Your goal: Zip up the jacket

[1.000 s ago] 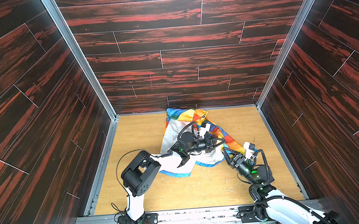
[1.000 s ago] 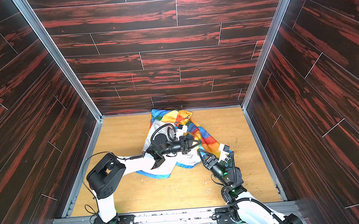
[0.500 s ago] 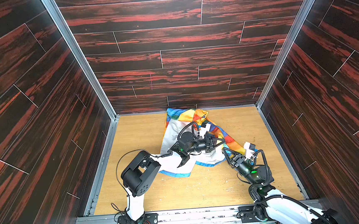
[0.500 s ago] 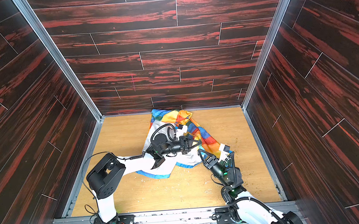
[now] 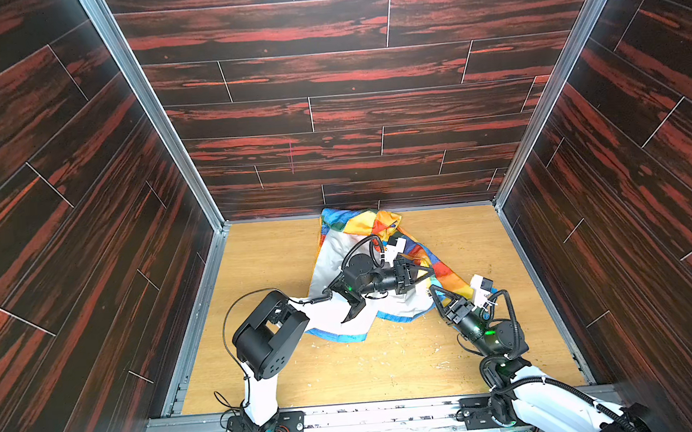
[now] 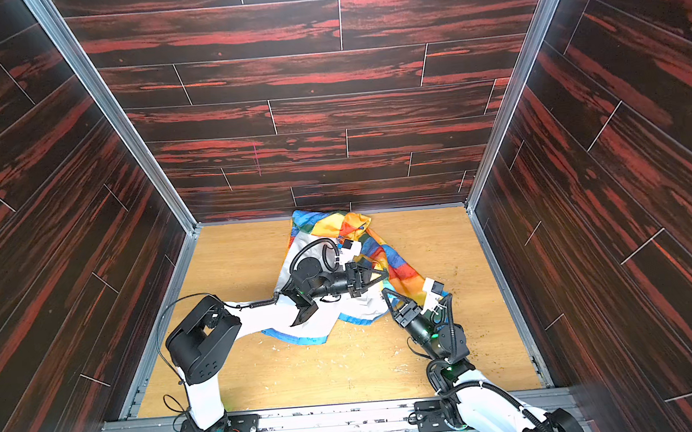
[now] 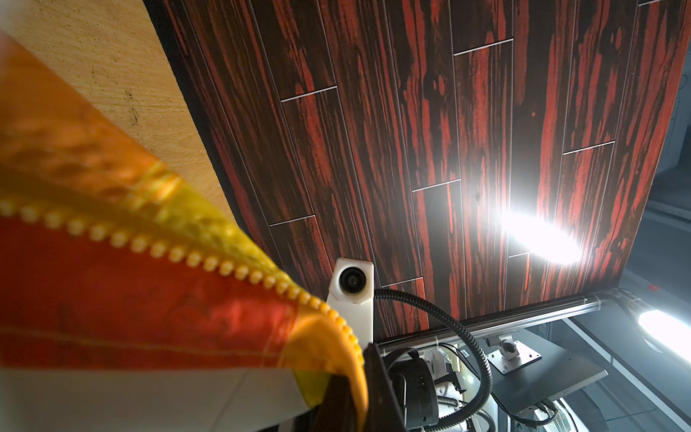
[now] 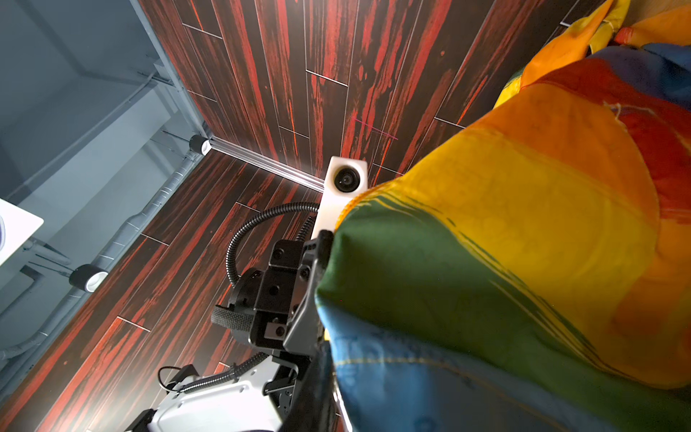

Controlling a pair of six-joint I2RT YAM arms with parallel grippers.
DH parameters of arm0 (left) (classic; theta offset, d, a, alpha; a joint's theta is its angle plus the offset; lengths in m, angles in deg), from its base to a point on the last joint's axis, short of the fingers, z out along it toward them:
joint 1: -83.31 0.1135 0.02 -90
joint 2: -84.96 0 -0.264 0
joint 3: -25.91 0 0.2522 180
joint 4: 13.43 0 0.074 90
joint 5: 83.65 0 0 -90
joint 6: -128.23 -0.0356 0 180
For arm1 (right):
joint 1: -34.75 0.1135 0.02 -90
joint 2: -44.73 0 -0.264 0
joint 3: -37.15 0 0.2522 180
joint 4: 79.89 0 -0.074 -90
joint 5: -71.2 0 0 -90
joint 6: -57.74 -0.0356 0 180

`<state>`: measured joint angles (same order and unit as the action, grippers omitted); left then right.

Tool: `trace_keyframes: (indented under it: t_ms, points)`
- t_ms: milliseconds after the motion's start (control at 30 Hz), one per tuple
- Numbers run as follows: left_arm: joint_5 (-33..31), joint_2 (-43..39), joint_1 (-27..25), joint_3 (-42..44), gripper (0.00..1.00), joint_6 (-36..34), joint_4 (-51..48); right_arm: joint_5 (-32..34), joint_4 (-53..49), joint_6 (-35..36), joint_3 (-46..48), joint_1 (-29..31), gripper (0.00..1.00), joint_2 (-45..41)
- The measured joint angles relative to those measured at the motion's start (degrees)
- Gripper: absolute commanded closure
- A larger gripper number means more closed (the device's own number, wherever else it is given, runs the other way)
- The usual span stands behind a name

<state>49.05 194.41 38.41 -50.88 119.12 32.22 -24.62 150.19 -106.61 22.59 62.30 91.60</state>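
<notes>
Right gripper (image 5: 437, 294) narrows since the earlier frame at the hem of the jacket (image 5: 378, 223), which lies crumpled from the back wall to mid-table (image 5: 281, 271); its grip cannot be confirmed. Left gripper (image 5: 423, 272) is clamped on the edge bearing the zipper teeth (image 7: 187, 258). Risk: the thin fabric slips free, misaligning the zipper halves.

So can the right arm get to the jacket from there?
Probably yes. The right gripper sits right at the striped side of the jacket, with nothing between them. Its wrist view is filled with fabric close up.
</notes>
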Motion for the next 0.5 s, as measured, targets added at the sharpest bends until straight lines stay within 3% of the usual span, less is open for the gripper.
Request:
trace_keyframes:
  t_ms: [500]
  points:
    - [0.02,0.0,0.0,0.02,1.0,0.07,-0.26,-0.66,-0.35,0.52,0.0,0.0,0.82,0.68]
